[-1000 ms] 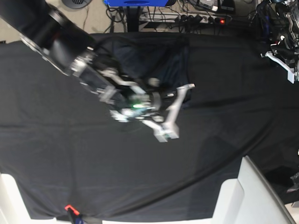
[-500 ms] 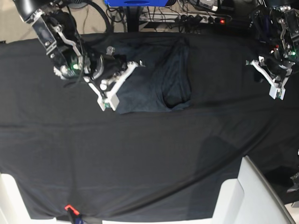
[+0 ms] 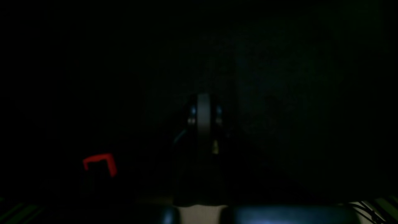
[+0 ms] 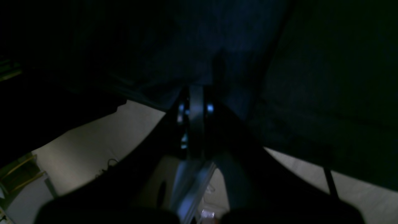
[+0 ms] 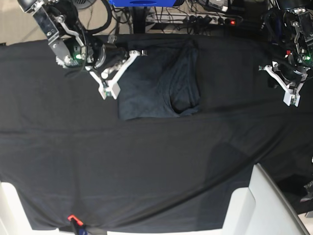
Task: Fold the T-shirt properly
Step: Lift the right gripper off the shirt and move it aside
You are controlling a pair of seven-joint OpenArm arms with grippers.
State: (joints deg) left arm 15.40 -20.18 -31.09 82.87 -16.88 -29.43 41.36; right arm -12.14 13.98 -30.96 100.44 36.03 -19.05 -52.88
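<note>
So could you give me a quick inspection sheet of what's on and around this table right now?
Surface: black cloth covering the table.
Job's things: T-shirt, folded into a rough rectangle, near the far edge.
Clutter: small red piece at the near edge.
Grippers: right gripper shut, beside the T-shirt's edge; left gripper shut, away from it.
Cables: tangle and power strip on the floor behind.
Surroundings: white panels in front.

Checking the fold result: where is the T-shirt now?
In the base view, the T-shirt lies folded at upper centre of the black table cloth, just right of the right gripper.
</note>
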